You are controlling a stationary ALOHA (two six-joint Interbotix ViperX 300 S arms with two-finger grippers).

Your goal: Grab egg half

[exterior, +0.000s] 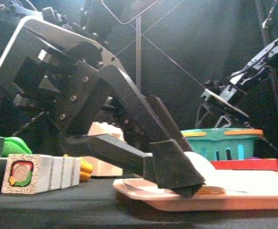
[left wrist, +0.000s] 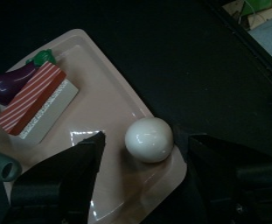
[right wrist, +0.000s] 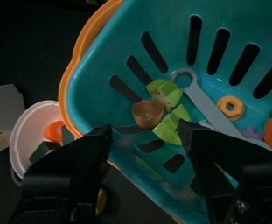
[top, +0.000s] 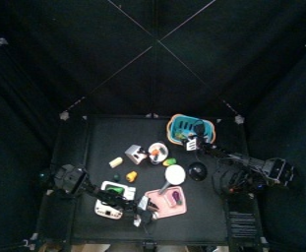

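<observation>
The egg half is a white dome lying on a pink tray, near the tray's edge. My left gripper hangs just over it, open wide, with one jaw on each side of the egg half and neither touching it. In the front view one left fingertip reaches down to the tray, with the egg half right behind it. My right gripper is open over a teal basket and holds nothing.
A striped red-and-white food block with a purple piece lies on the same tray. The basket stands at the back right and holds small toy foods. A white round dish and more toy foods sit mid-table.
</observation>
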